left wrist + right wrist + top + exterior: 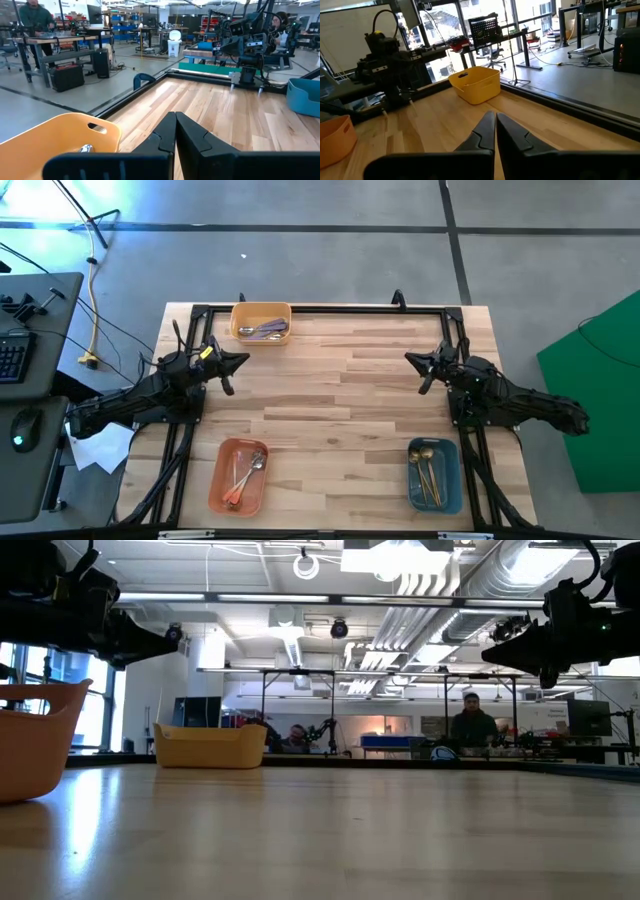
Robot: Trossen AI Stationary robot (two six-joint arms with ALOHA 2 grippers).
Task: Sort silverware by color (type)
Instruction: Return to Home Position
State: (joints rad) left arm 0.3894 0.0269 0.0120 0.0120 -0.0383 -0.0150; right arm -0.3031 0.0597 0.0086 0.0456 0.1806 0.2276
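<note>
All the spoons lie in bins. Lavender-handled spoons (266,331) rest in the yellow bin (261,321) at the far edge. Orange-handled spoons (244,476) lie in the orange bin (238,477) near the left front. Gold spoons (428,473) lie in the blue bin (434,474) near the right front. My left gripper (243,361) hovers shut above the table's left side, pointing right. My right gripper (409,358) hovers shut above the right side, pointing left. A spoon bowl (86,148) peeks from the yellow bin (60,137) in the left wrist view.
A black frame (330,308) runs along the table's far edge and down both sides. Bare wood spans the table's middle between the two grippers. A person stands at a workbench in the room beyond the table.
</note>
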